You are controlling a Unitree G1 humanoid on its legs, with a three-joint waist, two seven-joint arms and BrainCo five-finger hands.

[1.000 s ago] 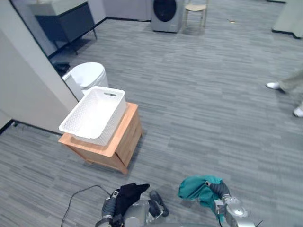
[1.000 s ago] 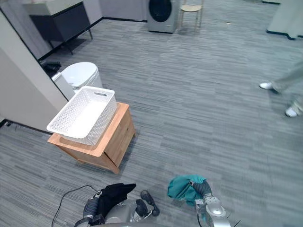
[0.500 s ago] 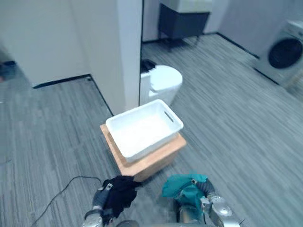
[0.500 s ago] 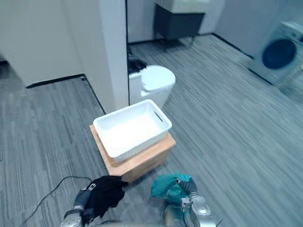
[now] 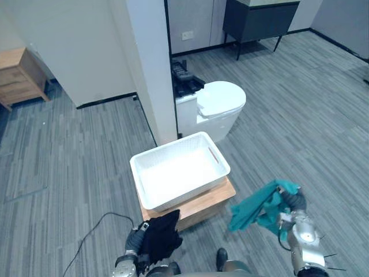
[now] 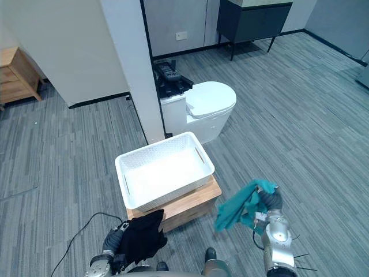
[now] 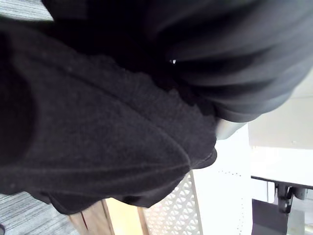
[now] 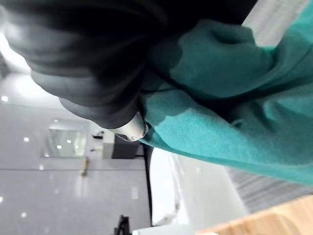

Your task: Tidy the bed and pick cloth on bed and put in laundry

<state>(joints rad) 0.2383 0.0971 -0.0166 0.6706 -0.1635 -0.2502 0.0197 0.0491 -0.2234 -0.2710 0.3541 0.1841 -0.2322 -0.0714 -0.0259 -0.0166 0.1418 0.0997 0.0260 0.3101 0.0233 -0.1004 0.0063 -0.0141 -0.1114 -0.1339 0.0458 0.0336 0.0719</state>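
A white perforated laundry basket (image 5: 179,173) stands on a low wooden cabinet (image 5: 199,206) and looks empty. My left hand (image 5: 137,241) is low in front of the cabinet, shut on a black cloth (image 5: 160,238) that drapes over it (image 7: 98,132). My right hand (image 5: 294,203) is to the right of the cabinet, shut on a teal cloth (image 5: 258,206) that hangs toward the basket side (image 8: 220,112). Both cloths hang below the basket's rim, apart from it.
A white toilet (image 5: 214,109) stands just behind the basket beside a white partition wall (image 5: 147,63). A dark cabinet (image 5: 259,20) is at the back right and a wooden drawer unit (image 5: 17,75) at the far left. Grey plank floor (image 5: 69,156) lies all round.
The camera has swung round, so the basket now sits nearer and more central. My right hand has moved out to the right with the teal cloth swinging loose. The left hand keeps the black cloth.
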